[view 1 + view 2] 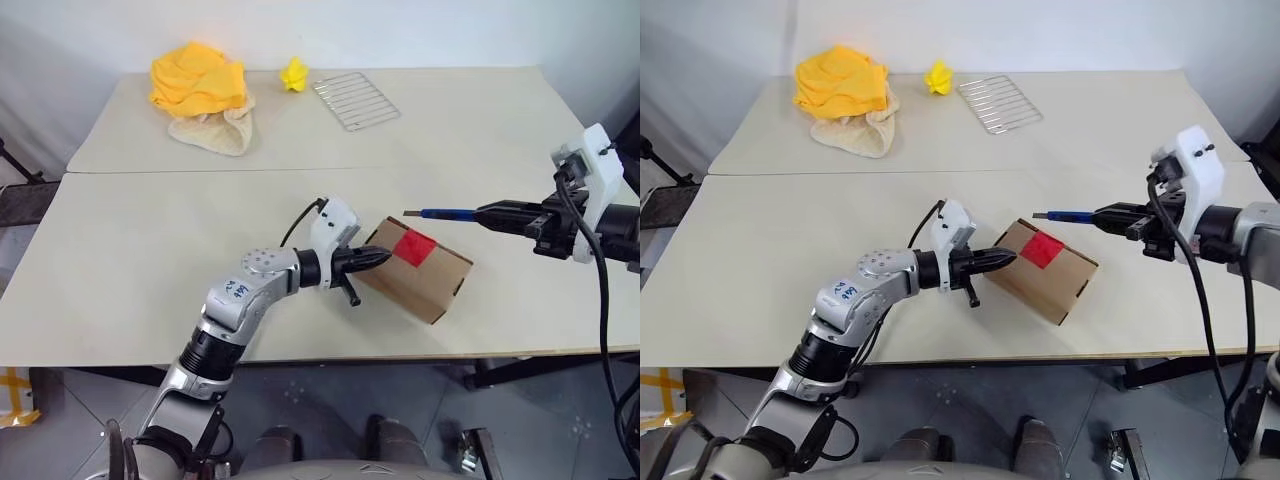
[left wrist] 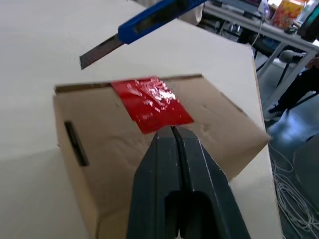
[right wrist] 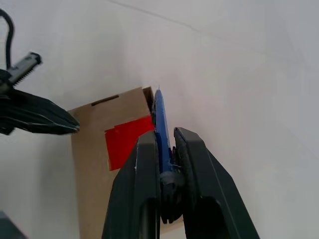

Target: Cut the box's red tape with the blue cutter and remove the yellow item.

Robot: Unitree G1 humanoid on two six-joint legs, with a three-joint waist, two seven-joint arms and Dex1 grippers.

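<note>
On the pale worktop [image 1: 150, 230], at about eleven o'clock from the centre, an orange-yellow cloth heap [image 1: 197, 80] lies on top of a cream cloth [image 1: 213, 133]. Just past it toward twelve o'clock sits a small spiky yellow paper lump [image 1: 293, 74], and next to that, at about one o'clock, a wire rack [image 1: 356, 99] lies flat.

Nearer the front edge, the left gripper [image 1: 383, 257] reaches in from the eight o'clock side, its two black fingers pressed together with nothing between them. Its tip rests at the left end of the box [image 1: 415, 270], against the top face; in the left wrist view the closed tip sits right at the near edge of the red tape [image 2: 151, 103].

The box, a brown cardboard carton, lies near the centre of the worktop with one corner turned toward the front edge. The red tape patch crosses the seam on its top face. A slot shows on one side wall.

At three o'clock from the box, the right gripper [image 1: 492, 214] pinches the blue cutter [image 1: 448, 213] by its handle. The cutter lies nearly level, its darker blade end pointing toward nine o'clock and hanging above the box's far right edge, just apart from the tape.
</note>
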